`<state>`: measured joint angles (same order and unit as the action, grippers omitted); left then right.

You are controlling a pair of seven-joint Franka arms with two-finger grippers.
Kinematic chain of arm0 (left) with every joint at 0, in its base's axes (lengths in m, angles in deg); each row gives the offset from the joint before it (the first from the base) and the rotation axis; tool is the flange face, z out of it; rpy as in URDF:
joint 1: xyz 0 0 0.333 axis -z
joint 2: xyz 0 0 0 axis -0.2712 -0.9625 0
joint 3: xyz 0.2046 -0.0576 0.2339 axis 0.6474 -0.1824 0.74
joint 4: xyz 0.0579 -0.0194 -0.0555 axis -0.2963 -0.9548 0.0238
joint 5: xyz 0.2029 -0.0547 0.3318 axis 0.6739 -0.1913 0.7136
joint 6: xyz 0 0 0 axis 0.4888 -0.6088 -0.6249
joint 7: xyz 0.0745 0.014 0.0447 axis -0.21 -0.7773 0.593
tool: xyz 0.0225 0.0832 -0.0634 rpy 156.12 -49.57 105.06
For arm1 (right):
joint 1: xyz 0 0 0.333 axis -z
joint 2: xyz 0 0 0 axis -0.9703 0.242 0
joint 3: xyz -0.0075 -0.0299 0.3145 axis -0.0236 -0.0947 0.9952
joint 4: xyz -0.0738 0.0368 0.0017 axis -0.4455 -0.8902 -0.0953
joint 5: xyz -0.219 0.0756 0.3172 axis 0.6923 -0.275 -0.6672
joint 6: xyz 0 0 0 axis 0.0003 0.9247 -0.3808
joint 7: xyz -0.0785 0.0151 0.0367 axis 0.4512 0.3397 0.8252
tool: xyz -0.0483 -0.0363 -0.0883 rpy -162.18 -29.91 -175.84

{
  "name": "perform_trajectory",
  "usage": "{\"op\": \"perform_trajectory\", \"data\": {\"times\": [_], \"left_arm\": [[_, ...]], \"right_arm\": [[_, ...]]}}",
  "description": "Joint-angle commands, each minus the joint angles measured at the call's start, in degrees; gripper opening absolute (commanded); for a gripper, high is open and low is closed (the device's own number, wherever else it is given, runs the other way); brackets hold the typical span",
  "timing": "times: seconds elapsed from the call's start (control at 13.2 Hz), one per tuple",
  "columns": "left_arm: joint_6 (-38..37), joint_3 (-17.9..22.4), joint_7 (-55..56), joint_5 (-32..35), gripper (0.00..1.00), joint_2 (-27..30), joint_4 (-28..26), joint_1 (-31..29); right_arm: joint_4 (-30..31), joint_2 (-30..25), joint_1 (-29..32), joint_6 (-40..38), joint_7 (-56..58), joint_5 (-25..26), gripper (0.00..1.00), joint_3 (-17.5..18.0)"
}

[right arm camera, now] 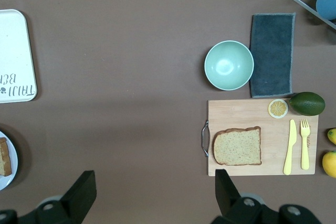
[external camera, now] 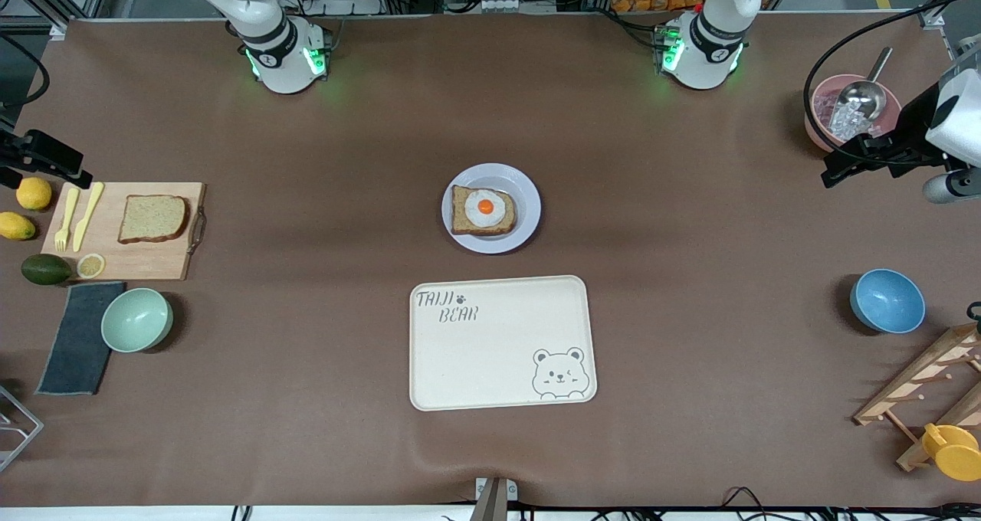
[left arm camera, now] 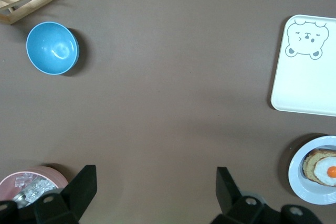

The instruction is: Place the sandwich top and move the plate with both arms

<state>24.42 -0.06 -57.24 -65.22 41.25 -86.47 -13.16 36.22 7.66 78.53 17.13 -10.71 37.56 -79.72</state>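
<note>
The sandwich top [external camera: 152,218] [right arm camera: 237,146] lies flat on a wooden cutting board [external camera: 153,264] toward the right arm's end of the table. The plate [external camera: 529,199] [left arm camera: 296,179] [right arm camera: 13,161] sits mid-table and carries a bread slice with a fried egg [external camera: 484,208]. My right gripper [external camera: 46,157] [right arm camera: 155,182] hangs open and empty over the brown table, beside the board. At the left arm's end, my left gripper [external camera: 858,157] [left arm camera: 156,179] is open and empty above bare table beside a pink bowl [external camera: 824,107].
A cream bear tray [external camera: 502,342] lies nearer the camera than the plate. On or around the board are a yellow fork and knife [external camera: 77,216], lemons [external camera: 34,194], an avocado [external camera: 46,269], a green bowl [external camera: 136,319] and a grey cloth [external camera: 77,337]. A blue bowl [external camera: 887,300] and wooden rack [external camera: 931,383] stand at the left arm's end.
</note>
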Motion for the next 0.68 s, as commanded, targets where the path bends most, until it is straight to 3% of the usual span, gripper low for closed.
{"op": "perform_trajectory", "data": {"times": [0.0, 0.61], "left_arm": [[-0.16, 0.16, -1.69, -0.21, 1.00, -0.13, 0.79, 0.05], [-0.51, 0.07, -0.12, -1.09, 1.00, -0.39, -0.09, 0.49]], "right_arm": [[0.08, -0.12, 0.27, -0.13, -0.50, 0.97, 1.00, 0.30], [0.26, -0.03, 0.54, -0.57, -0.85, 0.89, 1.00, 0.30]]}}
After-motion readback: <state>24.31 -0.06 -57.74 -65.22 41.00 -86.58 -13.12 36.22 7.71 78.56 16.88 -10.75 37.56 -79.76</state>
